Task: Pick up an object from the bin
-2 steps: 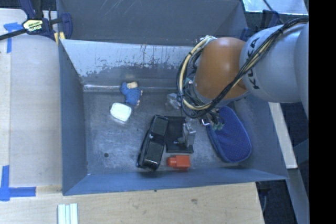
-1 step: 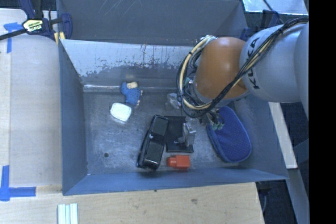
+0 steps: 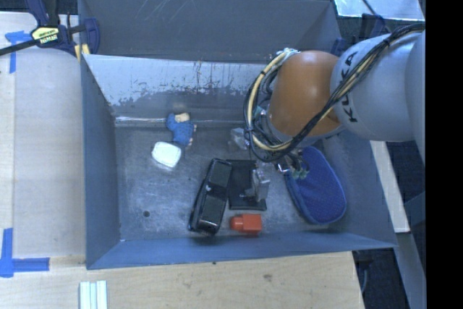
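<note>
My gripper (image 3: 261,183) hangs low over the bin's front middle, under the arm's orange cover. It is right above a flat black piece (image 3: 239,186) and may be touching it. To the left of that piece lies a long black stapler-like thing (image 3: 208,205), angled toward the front wall. A small red block (image 3: 247,223) sits just in front of the gripper. Close on its right lies a blue oval pouch (image 3: 320,190).
A white rounded lump (image 3: 166,154) and a small blue toy figure (image 3: 181,127) lie at the back left of the floor. The arm and its cables hang over the right side of the bin. Bare floor shows at the front left.
</note>
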`<state>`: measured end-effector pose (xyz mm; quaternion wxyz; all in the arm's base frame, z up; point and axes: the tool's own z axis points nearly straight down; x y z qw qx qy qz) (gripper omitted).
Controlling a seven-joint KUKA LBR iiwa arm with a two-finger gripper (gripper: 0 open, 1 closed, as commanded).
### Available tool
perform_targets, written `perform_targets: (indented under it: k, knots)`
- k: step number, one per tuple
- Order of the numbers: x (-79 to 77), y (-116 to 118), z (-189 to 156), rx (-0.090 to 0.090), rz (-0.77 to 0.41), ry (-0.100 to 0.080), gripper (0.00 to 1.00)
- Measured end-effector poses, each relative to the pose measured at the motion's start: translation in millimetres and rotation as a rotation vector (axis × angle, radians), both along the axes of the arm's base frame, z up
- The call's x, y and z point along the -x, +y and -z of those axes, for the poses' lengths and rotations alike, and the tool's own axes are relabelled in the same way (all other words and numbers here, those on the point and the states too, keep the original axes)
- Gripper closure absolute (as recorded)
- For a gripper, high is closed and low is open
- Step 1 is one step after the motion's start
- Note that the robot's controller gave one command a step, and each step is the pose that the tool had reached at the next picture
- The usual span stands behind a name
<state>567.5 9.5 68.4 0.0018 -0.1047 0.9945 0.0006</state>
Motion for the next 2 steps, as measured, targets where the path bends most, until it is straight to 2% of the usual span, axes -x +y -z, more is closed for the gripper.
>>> perform_targets:
  k: [1,2]
  knots:
    - [-0.9,0,-1,0.000,0.001,-0.002,1.00]
    - [-2.2,-1,-18,0.001,0.003,-0.003,1.00]
